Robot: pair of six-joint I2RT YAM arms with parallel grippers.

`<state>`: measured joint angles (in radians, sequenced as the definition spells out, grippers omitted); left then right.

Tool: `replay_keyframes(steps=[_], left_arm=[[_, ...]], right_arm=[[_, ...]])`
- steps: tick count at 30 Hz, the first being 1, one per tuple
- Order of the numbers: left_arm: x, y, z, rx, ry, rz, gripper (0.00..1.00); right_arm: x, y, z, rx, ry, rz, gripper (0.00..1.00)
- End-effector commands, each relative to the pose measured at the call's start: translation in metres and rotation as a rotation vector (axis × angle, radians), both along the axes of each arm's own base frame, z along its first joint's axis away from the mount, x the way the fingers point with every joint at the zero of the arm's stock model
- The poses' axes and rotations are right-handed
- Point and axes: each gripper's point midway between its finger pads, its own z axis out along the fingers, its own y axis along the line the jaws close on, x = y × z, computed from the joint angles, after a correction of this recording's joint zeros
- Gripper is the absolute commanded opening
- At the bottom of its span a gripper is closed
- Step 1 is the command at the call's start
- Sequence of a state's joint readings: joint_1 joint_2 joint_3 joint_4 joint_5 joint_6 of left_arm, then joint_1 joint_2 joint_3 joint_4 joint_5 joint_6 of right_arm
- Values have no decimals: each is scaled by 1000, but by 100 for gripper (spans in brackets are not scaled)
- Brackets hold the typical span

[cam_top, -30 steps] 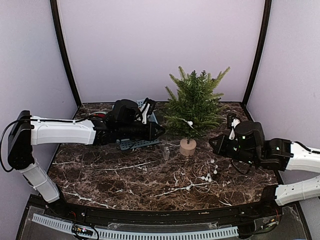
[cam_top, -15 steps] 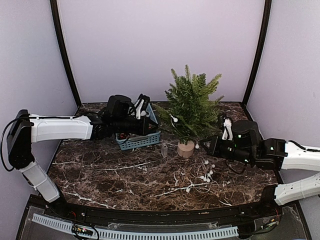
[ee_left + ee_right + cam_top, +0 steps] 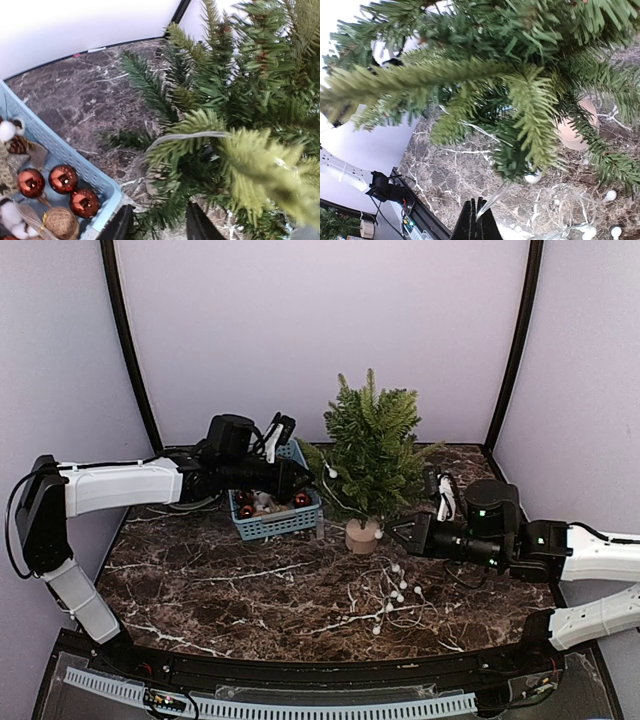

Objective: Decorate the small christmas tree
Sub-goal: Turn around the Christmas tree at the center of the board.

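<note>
Lilac walls, dark marble bench (image 3: pixel 220 580), and the small christmas tree (image 3: pixel 372 450) stands upright at centre frame on its pale wooden base (image 3: pixel 362 536), just right of the blue basket (image 3: pixel 280 527). Lights are going on, by the look of it. The string of lights (image 3: pixel 396 592) lies mostly heaped on the bench at lower centre. One strand runs up into the branches, and a bulb (image 3: pixel 330 472) shows on the tree's left side. Right gripper (image 3: pixel 479 214), low beside the base, is pinched tight on the thin clear wire. Left gripper (image 3: pixel 156 222) sits at the tree's left edge above the basket corner. Its fingers are parted a moderate way with only needles between them, and it holds nothing I can make out. Red baubles (image 3: pixel 62 180) sit in the basket. Next call, I'd say: the left gripper takes the wire near that bulb and carries it round the branches while the right feeds slack. Gently, or that light tree tips.
</note>
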<state>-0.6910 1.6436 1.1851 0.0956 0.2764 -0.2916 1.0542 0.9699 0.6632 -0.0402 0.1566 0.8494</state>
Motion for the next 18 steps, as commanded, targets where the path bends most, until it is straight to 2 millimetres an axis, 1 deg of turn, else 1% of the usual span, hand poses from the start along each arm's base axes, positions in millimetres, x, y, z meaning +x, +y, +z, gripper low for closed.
replay_keyframes(steps=[1, 2, 3, 4, 5, 6, 7, 8, 9, 10, 11, 12, 13, 14, 15, 16, 17, 18], left_arm=[[6, 17, 17, 35, -77, 70, 54], [2, 23, 21, 35, -89, 82, 62], [1, 30, 32, 27, -119, 107, 66], [-2, 35, 29, 35, -119, 118, 72], [-4, 43, 42, 20, -152, 142, 74], [-8, 48, 39, 27, -153, 151, 77], [-12, 56, 51, 15, -180, 171, 79], [-17, 61, 46, 26, -173, 177, 79], [-24, 68, 58, 6, -196, 191, 80], [-30, 72, 49, 19, -188, 194, 80], [-42, 74, 61, -2, -215, 190, 80], [-49, 75, 55, 8, -214, 192, 80], [-63, 70, 63, -2, -238, 174, 80], [-78, 61, 59, 10, -241, 150, 80], [-86, 59, 63, 1, -246, 141, 80], [-100, 51, 61, -3, -233, 123, 80], [-107, 48, 63, -13, -232, 117, 79], [-120, 39, 63, -23, -224, 102, 79]], right_arm=[[-3, 3, 21, 78, -33, 12, 0], [-3, 3, 21, 79, -27, 10, 0], [-4, 3, 21, 82, -24, 10, 0], [-4, 4, 20, 85, -19, 13, 0], [-5, 5, 20, 87, -18, 19, 0], [-5, 7, 20, 90, -16, 23, 0], [-5, 8, 20, 91, -15, 28, 0], [-5, 10, 20, 89, -12, 32, 0], [-6, 11, 20, 89, -11, 35, 0], [-6, 12, 20, 88, -10, 37, 0], [-6, 13, 20, 87, -6, 38, 0], [-6, 13, 19, 88, -3, 38, 0], [-6, 14, 18, 90, 2, 37, 0], [-6, 14, 18, 92, 8, 35, 0], [-6, 14, 17, 94, 14, 32, 0], [-6, 14, 17, 98, 19, 32, 0], [-6, 15, 17, 105, 26, 29, 0], [-6, 15, 18, 109, 32, 27, 0]])
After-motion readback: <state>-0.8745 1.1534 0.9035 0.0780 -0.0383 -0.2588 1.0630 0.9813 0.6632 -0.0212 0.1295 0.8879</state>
